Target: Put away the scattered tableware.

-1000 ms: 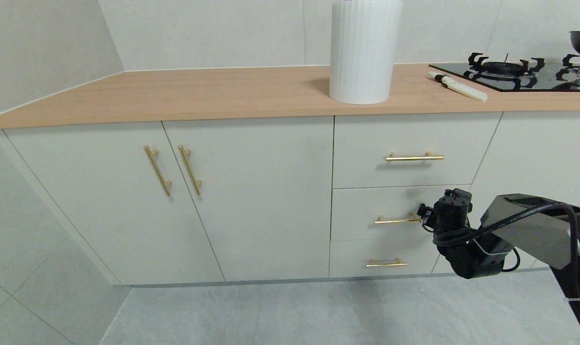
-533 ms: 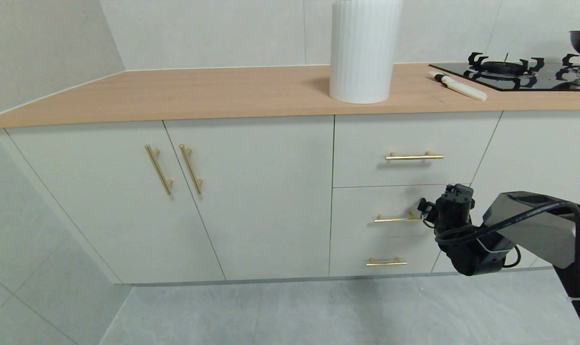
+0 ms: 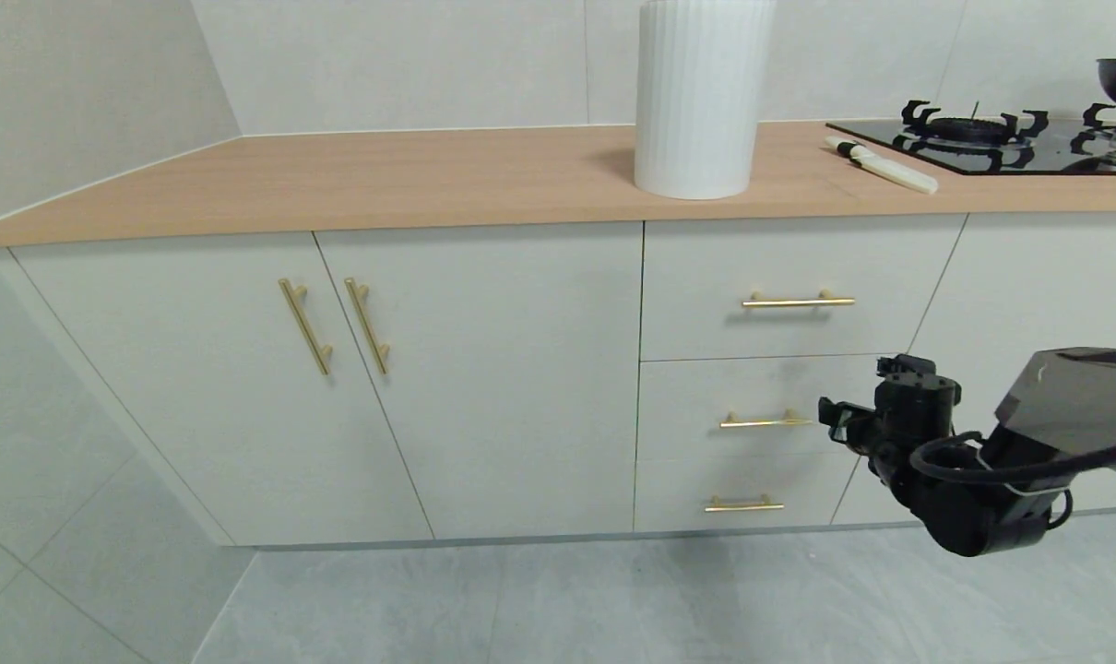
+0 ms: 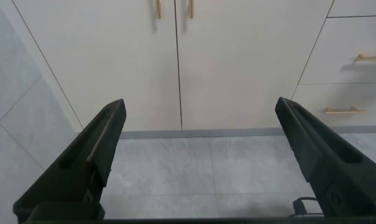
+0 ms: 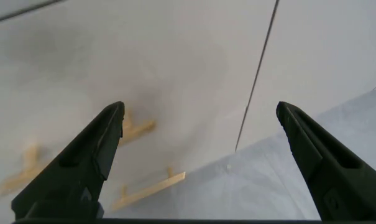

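Countertop (image 3: 383,180) bears the knife (image 3: 881,166), well above right gripper (image 3: 830,417) and left gripper (image 4: 200,107), both gaping empty.

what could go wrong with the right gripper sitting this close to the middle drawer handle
1. The open right gripper sits off the right end of the middle drawer handle, not around it. Shutting there would probably miss, or pinch only the tip and slip.
2. Pushed forward, its fingers might scrape the drawer front.
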